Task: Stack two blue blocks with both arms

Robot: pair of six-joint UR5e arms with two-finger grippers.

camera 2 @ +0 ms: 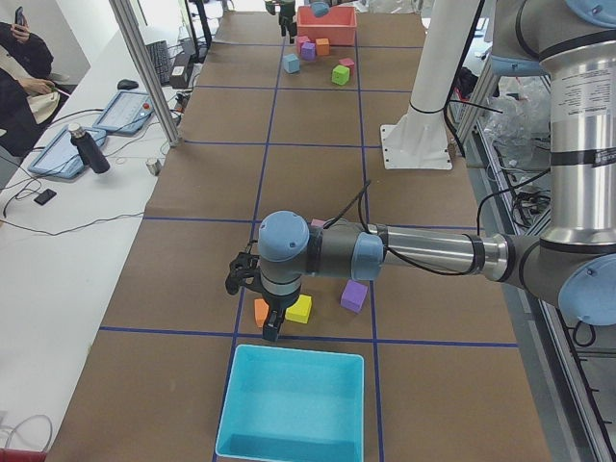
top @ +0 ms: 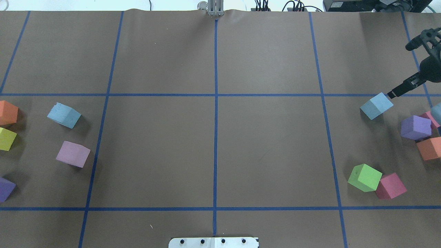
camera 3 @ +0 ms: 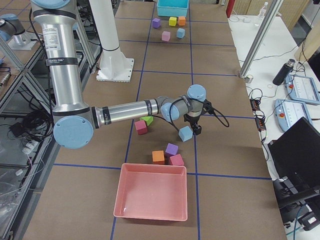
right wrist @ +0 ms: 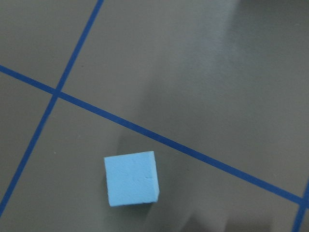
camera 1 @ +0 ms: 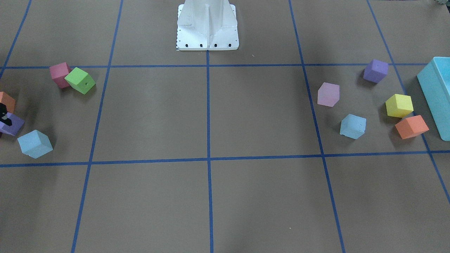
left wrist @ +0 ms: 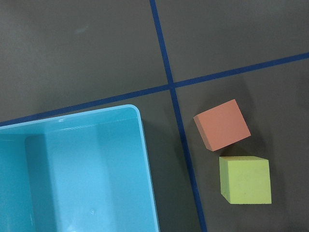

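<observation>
One blue block (top: 64,115) lies on the table's left side, also seen in the front view (camera 1: 353,126). The other blue block (top: 376,105) lies on the right side and shows in the right wrist view (right wrist: 131,178) and the front view (camera 1: 35,143). My right gripper (top: 399,71) is open and hovers just beyond this block, one fingertip (top: 392,93) close to its far corner. My left gripper (camera 2: 258,303) hangs over the orange cube (left wrist: 222,124) and yellow cube (left wrist: 245,180), beside the turquoise box (left wrist: 72,169). I cannot tell whether it is open or shut.
A lilac cube (top: 73,154) and a purple cube (top: 6,188) lie near the left blue block. Purple (top: 416,127), orange (top: 430,148), green (top: 364,177) and red (top: 390,186) cubes lie near the right one. A pink tray (camera 3: 152,197) stands at the right end. The white base (camera 1: 207,26) stands mid-table.
</observation>
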